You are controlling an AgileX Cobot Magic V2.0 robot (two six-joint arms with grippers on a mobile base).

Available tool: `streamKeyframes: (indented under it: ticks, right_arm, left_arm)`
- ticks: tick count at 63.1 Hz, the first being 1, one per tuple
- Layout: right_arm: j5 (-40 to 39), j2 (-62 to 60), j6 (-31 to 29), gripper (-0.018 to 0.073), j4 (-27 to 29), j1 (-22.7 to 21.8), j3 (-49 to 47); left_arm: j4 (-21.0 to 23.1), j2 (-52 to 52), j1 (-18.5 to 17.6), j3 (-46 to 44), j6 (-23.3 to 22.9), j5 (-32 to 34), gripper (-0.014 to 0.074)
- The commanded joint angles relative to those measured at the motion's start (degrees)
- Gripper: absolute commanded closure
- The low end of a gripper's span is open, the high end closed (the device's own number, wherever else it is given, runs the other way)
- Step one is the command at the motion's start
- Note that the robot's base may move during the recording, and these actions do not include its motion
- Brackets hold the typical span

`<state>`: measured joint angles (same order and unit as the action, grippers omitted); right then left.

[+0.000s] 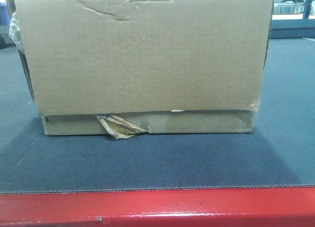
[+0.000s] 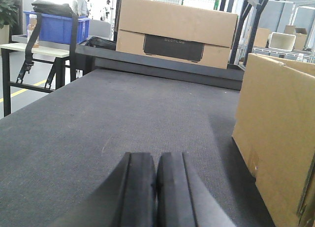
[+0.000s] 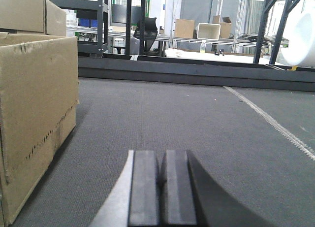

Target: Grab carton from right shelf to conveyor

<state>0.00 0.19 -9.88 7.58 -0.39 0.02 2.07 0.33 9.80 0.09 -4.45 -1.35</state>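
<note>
The wide brown carton [image 1: 145,59] rests on the dark grey conveyor [image 1: 157,163] belt, just behind the red front rail [image 1: 157,207], with ragged tan tape at its lower edge. In the left wrist view the carton [image 2: 275,133] stands at the right, apart from my left gripper [image 2: 156,160], which is shut on nothing, low over the belt [image 2: 123,123]. In the right wrist view the carton [image 3: 34,113] stands at the left, and my right gripper [image 3: 161,158] is shut and empty over the belt [image 3: 197,118]. The shelf is out of view.
Another cardboard box [image 2: 177,32] with a dark label sits beyond the belt's far edge. A blue bin [image 2: 56,27] stands on a table at the far left. Metal racks, boxes and a white tub [image 3: 209,30] fill the background. A pale seam [image 3: 275,123] runs across the belt.
</note>
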Motion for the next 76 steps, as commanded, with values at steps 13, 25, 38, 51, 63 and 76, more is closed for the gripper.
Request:
streamKeyframes:
  ticks: [13,25,38,51,63,76]
  right_arm:
    - [-0.48,-0.19,-0.32,0.0628,-0.44,-0.22,-0.02]
    - [-0.48,-0.19,-0.32,0.0628,-0.44,-0.22,-0.02]
    - [-0.48,-0.19,-0.32,0.0628,-0.44,-0.22,-0.02]
    - [-0.48,-0.19,-0.32,0.0628,-0.44,-0.22,-0.02]
    - [-0.48,-0.19,-0.32,0.0628,-0.44,-0.22,-0.02]
    - [-0.48,-0.19,-0.32,0.0628,-0.44,-0.22,-0.02]
  left_arm:
    - [0.17,-0.33,0.23,-0.09,-0.02,0.98,0.0596]
    - [0.17,-0.33,0.23,-0.09,-0.02,0.98,0.0596]
    - [0.17,-0.33,0.23,-0.09,-0.02,0.98,0.0596]
    - [0.17,-0.33,0.12,-0.09,-0.02,0.95,0.0596]
    - [0.17,-0.33,-3.24,-0.09,-0.02,1.35,0.0596]
    - [0.17,-0.33,-5.71,-0.09,-0.02,1.35,0.0596]
